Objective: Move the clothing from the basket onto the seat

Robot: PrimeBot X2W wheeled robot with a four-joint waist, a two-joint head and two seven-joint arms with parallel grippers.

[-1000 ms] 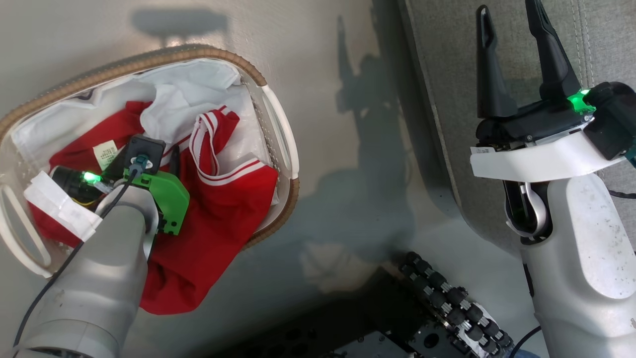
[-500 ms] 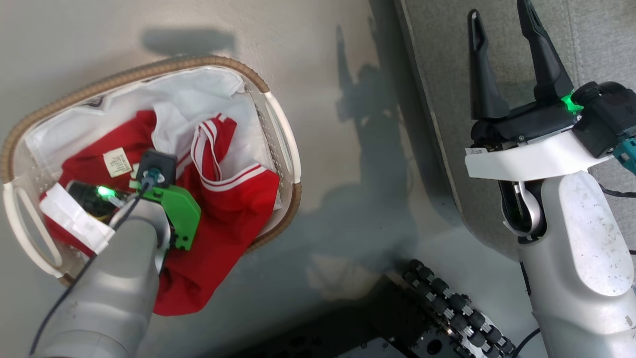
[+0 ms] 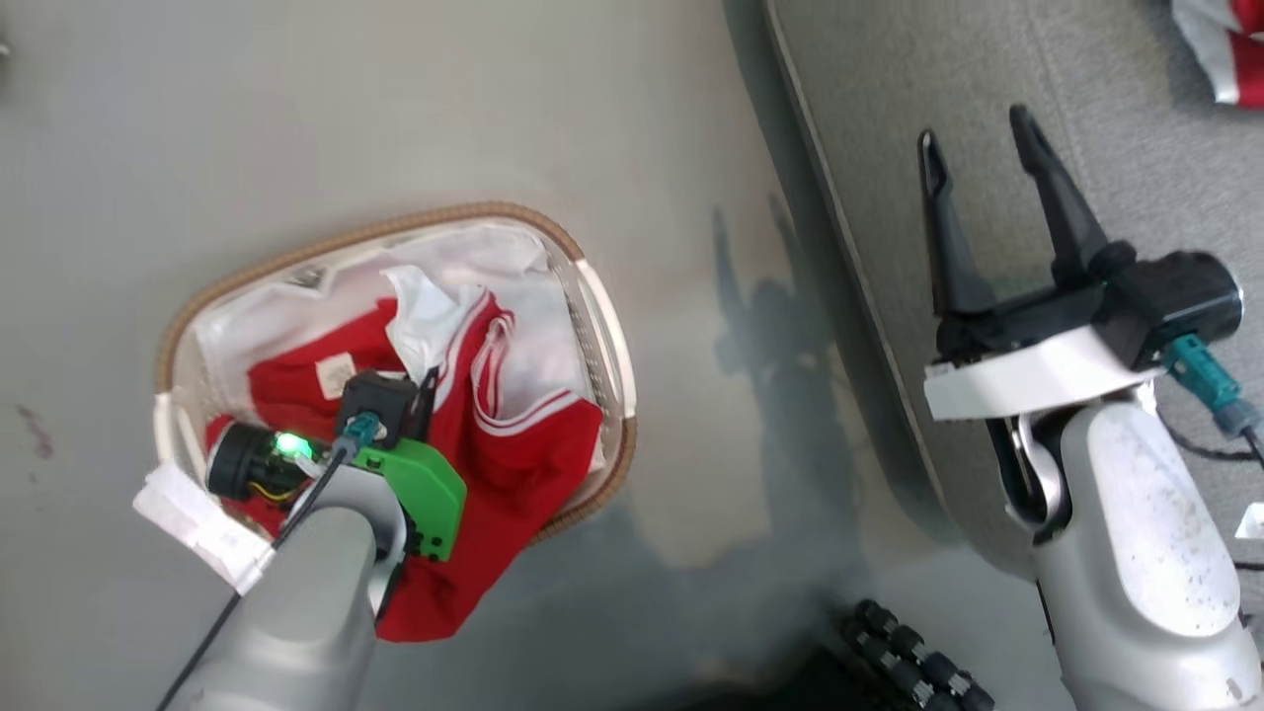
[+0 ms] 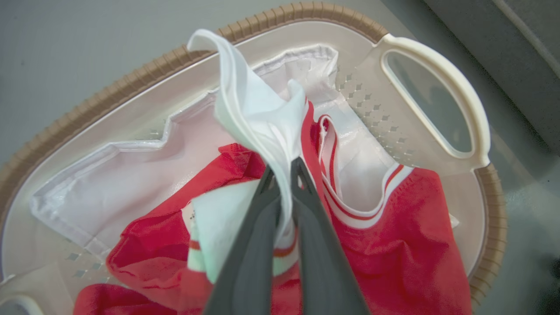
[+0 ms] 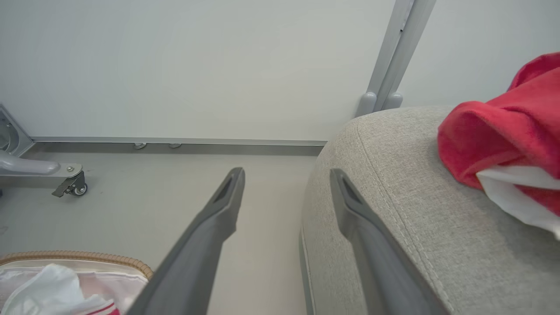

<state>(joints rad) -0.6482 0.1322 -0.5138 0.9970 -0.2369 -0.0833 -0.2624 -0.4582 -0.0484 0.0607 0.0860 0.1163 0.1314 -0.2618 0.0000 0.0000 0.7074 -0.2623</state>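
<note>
Left gripper clamped on a white fold of clothing, in basket at 8 o'clock in head view. Right gripper wide apart, empty, over seat. One garment on seat at 1 o'clock; rest of the pile left to move.

Legible text: none.
Pale tag on the red clothing in the basket bore print too small to read.

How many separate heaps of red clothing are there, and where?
2. One heap lies in the basket, partly spilling over its rim; the other heap lies on the grey seat. More garments may be hidden inside each heap.
</note>
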